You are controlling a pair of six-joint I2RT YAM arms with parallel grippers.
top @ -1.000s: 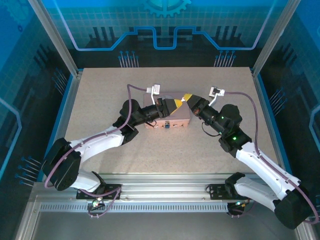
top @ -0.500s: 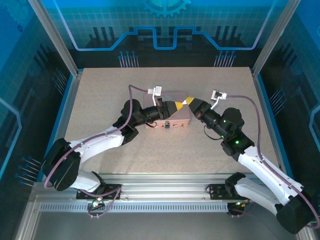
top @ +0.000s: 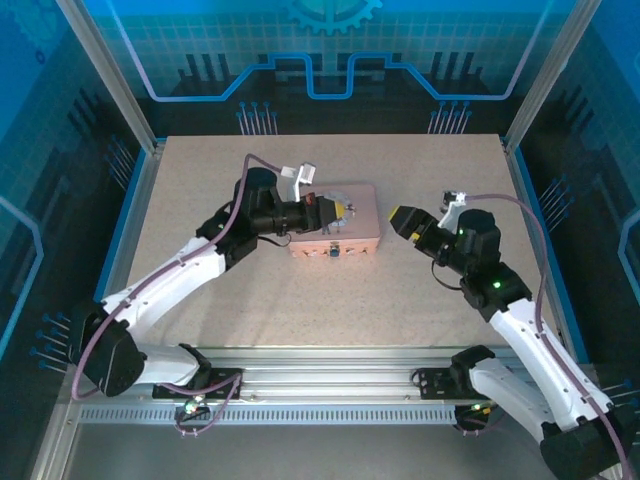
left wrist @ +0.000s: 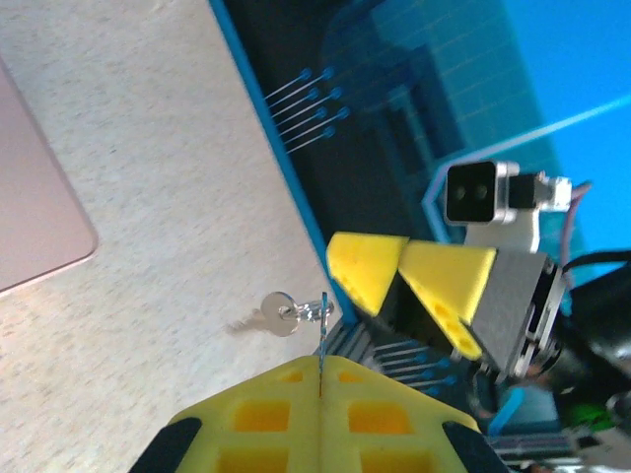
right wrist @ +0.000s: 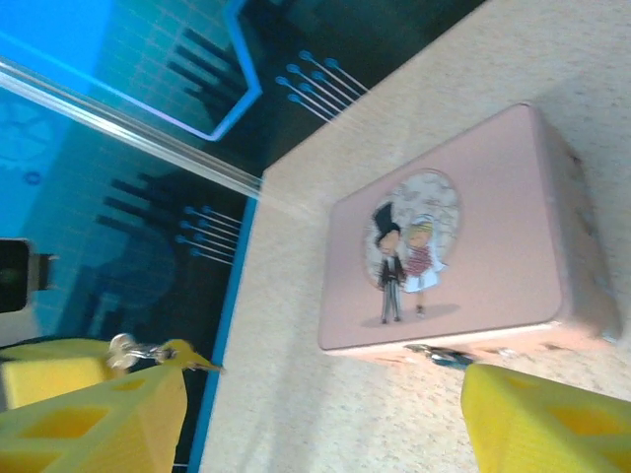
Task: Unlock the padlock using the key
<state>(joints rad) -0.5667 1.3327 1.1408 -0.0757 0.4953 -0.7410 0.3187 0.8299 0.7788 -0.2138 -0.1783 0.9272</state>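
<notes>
**A:** quick q, how far along is the unlock? where's the padlock?

**B:** nearest first. It hangs on the near wall of the pink box, at the box's 6 o'clock, mid tabletop. Too small to tell if the shackle's out, but I'd guess it's locked.

**A:** and the key?

**B:** It's further back, over the lid. The left pincer is clamped tight on it. The right pincer sits at the box's 3 o'clock, fingers well apart, holding nothing.

**A:** which way's it pointing?

**B:** The blade pokes straight out past the fingertips, edge-on to the left wrist cam. So imo its long axis runs in line w/ the pincer, which aims roughly at 3 o'clock from above. The ring and a spare key dangle beside it.

**A:** next step?

**B:** I'd call this the carry-to-lock stage, nothing inserted yet. The left arm needs to bring the key round to the 6 o'clock side and line the blade up w/ the keyhole. Can't see which way that faces tbh. The right pincer prob has to steady the lock body.
</notes>
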